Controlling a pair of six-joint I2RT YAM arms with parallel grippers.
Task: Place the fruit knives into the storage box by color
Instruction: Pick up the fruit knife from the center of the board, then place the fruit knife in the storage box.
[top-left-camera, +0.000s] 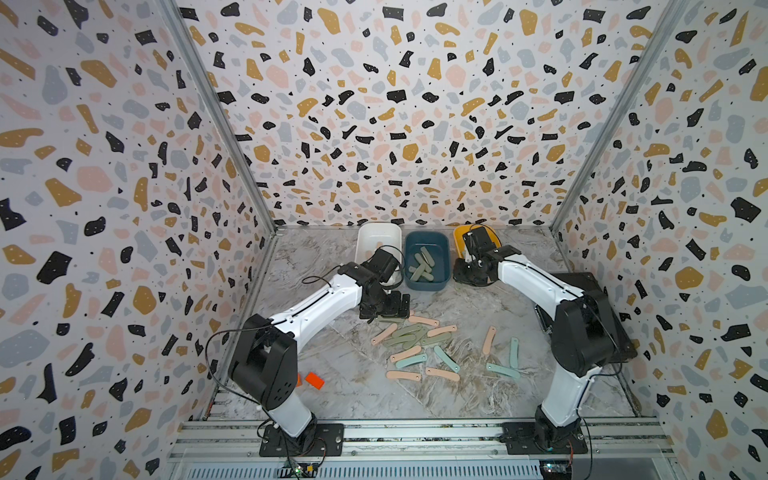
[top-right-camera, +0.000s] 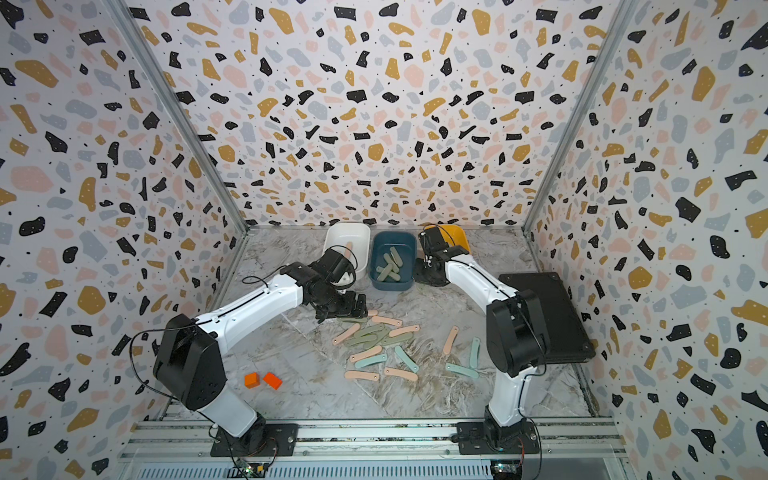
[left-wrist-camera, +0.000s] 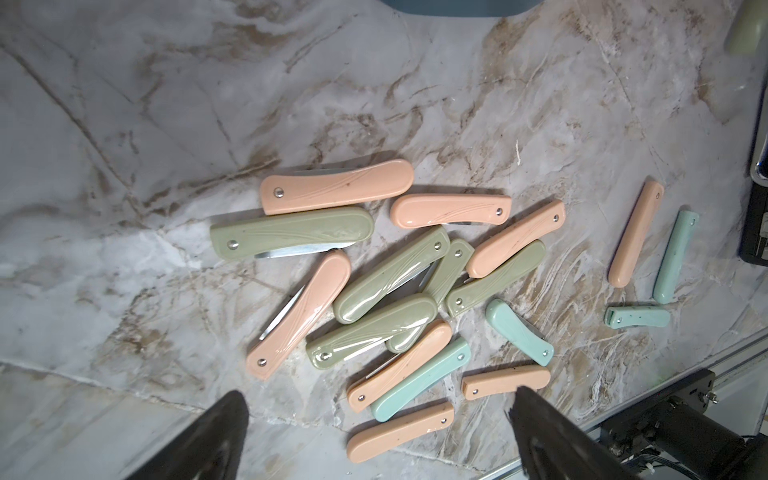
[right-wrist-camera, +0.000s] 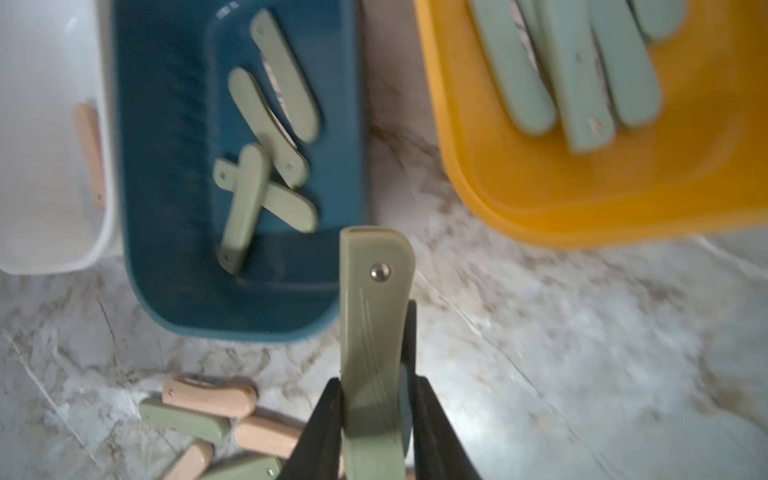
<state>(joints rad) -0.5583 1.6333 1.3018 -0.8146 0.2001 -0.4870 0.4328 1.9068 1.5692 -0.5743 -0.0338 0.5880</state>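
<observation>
**Fruit-knife sorting: right end effector loaded, left end effector empty**

Right end effector (right-wrist-camera: 376, 399): clamped on one sage-green knife (right-wrist-camera: 374, 316), gripped at mid-length, riveted end pointing away from the wrist. Held clear of the tabletop (right-wrist-camera: 582, 332), over the strip between the blue box (right-wrist-camera: 166, 270) and the yellow box (right-wrist-camera: 498, 195), close to the blue box's near corner. Seen in a top view at the same spot (top-left-camera: 469, 272).

Left end effector (left-wrist-camera: 376, 399): jaws spread wide, nothing gripped. Hovers above the far edge of the pile in a top view (top-right-camera: 345, 309); clear of the knives below.

Boxes, in a row along the back wall:
- Blue box, middle: several sage-green knives (right-wrist-camera: 266, 124) lying crossed on the floor of the box.
- Yellow box: a bundle of mint-teal knives (right-wrist-camera: 623, 75).
- White box (right-wrist-camera: 41, 208), next to the blue one: one peach knife (right-wrist-camera: 89, 153) visible against its wall.

Loose knives (left-wrist-camera: 390, 274) on the marble tabletop, mid-field: peach, sage green and mint teal mixed, the sage-green ones overlapping at the centre, some with blade edges showing. Three more lying apart to the right-arm side, one peach and two teal (left-wrist-camera: 675, 255).

Two orange blocks (top-right-camera: 262, 380) near the left arm's base. Black slab (top-right-camera: 540, 316) beside the right arm.
</observation>
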